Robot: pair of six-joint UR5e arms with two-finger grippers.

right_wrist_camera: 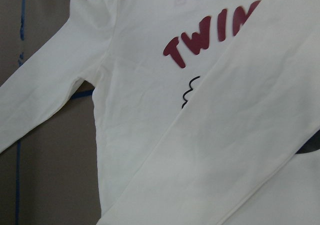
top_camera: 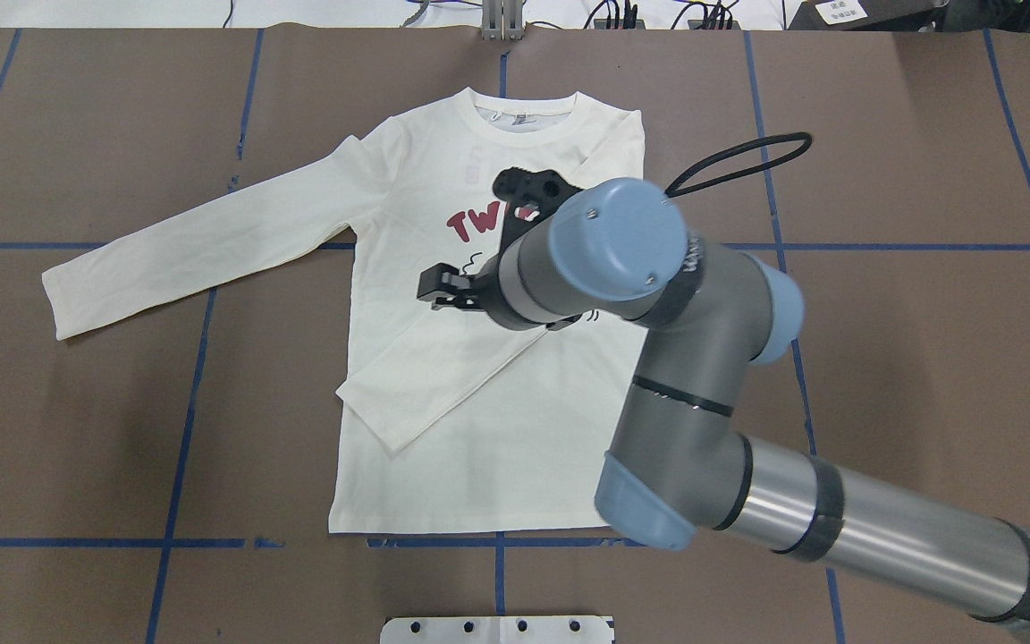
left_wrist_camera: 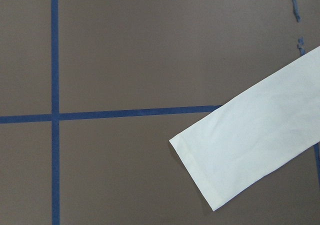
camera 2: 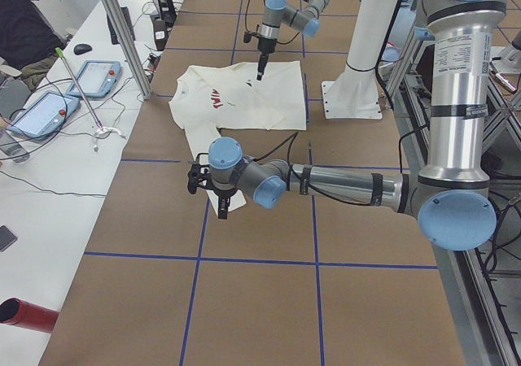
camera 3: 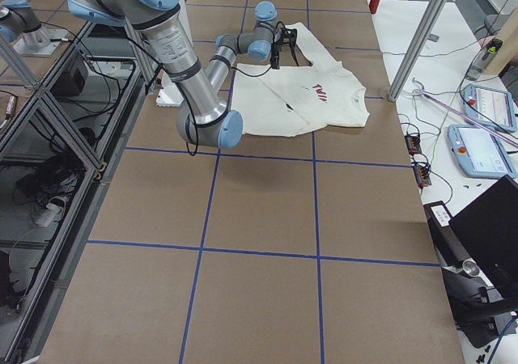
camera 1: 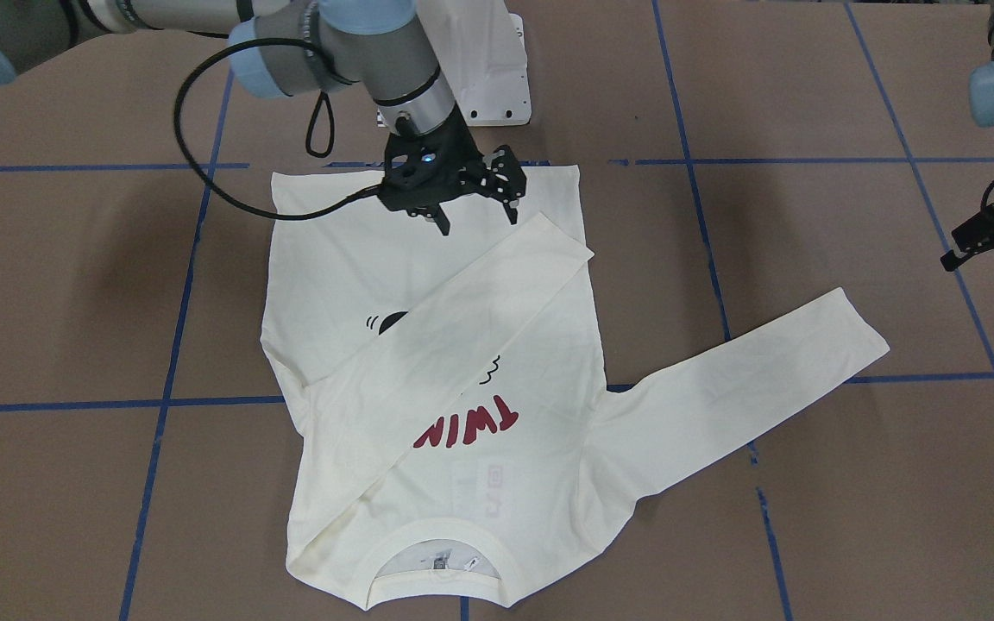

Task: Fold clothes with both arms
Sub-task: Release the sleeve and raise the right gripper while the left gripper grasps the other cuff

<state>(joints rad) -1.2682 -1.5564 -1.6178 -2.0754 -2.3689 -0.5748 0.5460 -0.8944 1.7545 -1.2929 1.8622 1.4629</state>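
Front-facing view: the T-shirt [camera 1: 540, 345] lies flat at frame centre, collar [camera 1: 437, 552] at the bottom and hem [camera 1: 324, 181] at the top, so its long axis runs top to bottom. The folded sleeve [camera 1: 462, 319] crosses the chest diagonally; the free sleeve [camera 1: 747, 371] extends right. The right gripper [camera 1: 477, 221] hovers spread and empty near the hem. The left gripper [camera 1: 980, 259], at the right edge, appears spread, holding nothing.

Left wrist view: the cuff [left_wrist_camera: 200, 170] lies lower right. Expect light, limp fabric; pinch the cuff edge.
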